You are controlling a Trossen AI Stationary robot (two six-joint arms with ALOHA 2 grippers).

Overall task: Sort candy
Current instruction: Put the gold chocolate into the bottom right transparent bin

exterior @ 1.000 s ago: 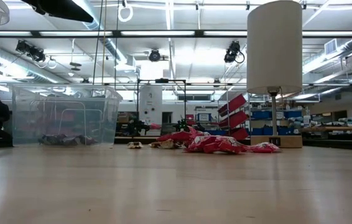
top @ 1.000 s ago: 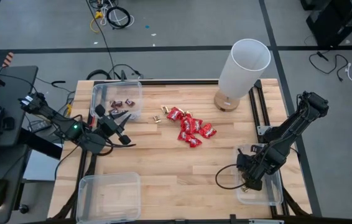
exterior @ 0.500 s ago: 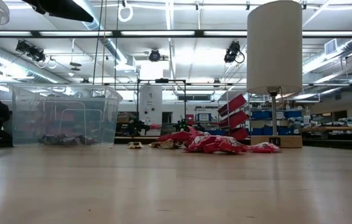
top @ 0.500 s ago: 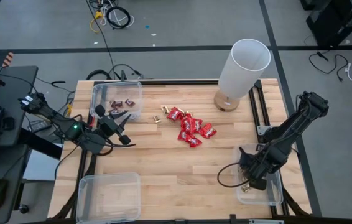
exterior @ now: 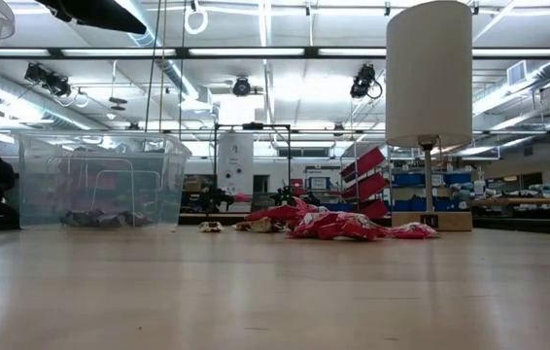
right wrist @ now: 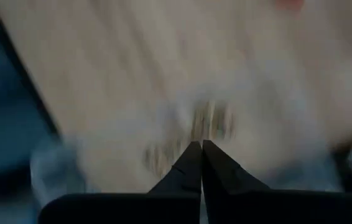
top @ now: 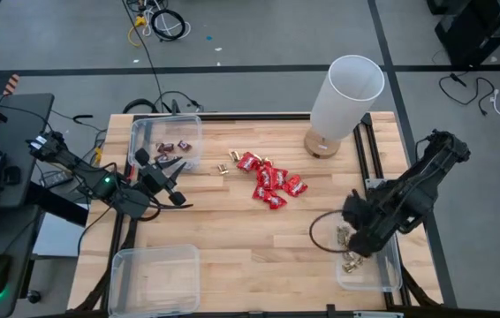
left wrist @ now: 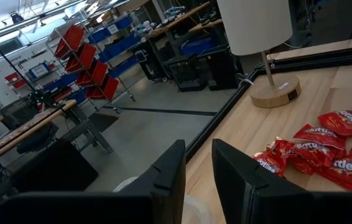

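The right gripper [top: 353, 244] is seen over the clear plastic bin [top: 367, 277] at the table's right edge, fingers pressed together, nothing gripped. Shiny red candy packets [top: 270, 182] are heaped mid-table. The left gripper [top: 167, 170] is held beside another clear bin [top: 142, 128], fingers narrowly parted.

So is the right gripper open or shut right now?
Shut. The right gripper's two dark fingertips meet with no gap, above the bin holding gold-foil pieces.
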